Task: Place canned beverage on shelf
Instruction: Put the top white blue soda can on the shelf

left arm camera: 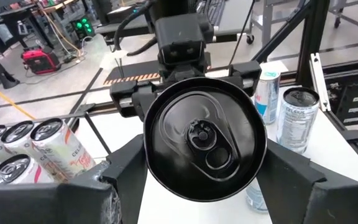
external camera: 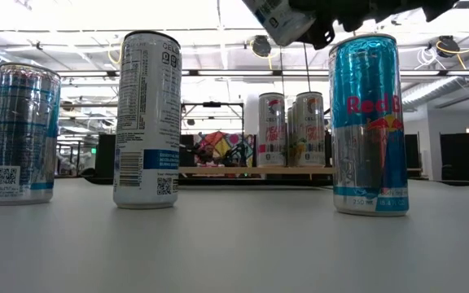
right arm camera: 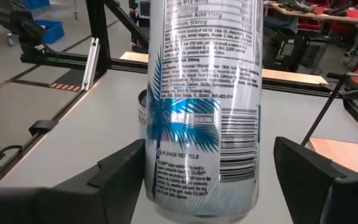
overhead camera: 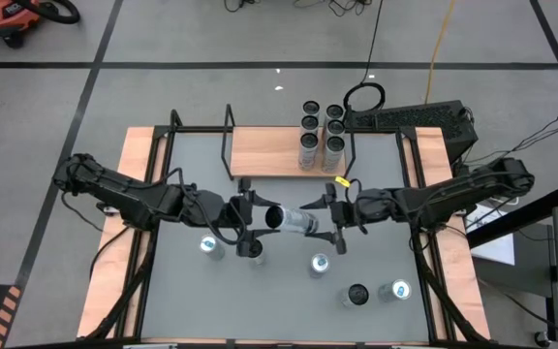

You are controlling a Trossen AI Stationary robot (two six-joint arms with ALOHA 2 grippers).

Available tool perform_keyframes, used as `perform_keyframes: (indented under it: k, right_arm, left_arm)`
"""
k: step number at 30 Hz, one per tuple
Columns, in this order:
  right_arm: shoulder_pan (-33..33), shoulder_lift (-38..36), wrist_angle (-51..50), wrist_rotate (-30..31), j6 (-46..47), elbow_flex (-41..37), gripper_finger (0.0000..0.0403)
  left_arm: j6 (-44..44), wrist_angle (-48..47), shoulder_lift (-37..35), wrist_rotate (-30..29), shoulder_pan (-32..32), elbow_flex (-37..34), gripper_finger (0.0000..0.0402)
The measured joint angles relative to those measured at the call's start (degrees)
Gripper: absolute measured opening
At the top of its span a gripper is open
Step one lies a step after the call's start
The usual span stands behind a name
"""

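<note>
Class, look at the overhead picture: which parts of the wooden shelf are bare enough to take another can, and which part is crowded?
The shelf is bare across its left and middle boards, from the black rod frame up to the cluster of cans. Its right end is crowded with those standing cans. The held can lies between the left claw and right claw, over the grey tabletop.
</note>
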Motion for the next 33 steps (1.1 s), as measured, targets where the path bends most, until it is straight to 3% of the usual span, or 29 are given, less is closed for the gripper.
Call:
perform_keyframes:
  k: [25,29,33]
  right_arm:
    - [0.6,4.0,0.9,0.9,1.0,-0.2,0.0295]
    - [2.5,-1.3,-8.1,9.3,2.6,-0.2,0.0295]
    - [5.3,-7.7,-19.6,13.1,6.4,-0.2,0.0295]
  left_arm:
    - [-2.8,-0.4,0.1,-3.0,1.6,0.1,0.0244]
    - [-2.6,-1.1,0.0,-3.6,3.0,0.1,0.0244]
    - [-2.4,-2.1,-0.3,-3.6,5.1,0.1,0.0244]
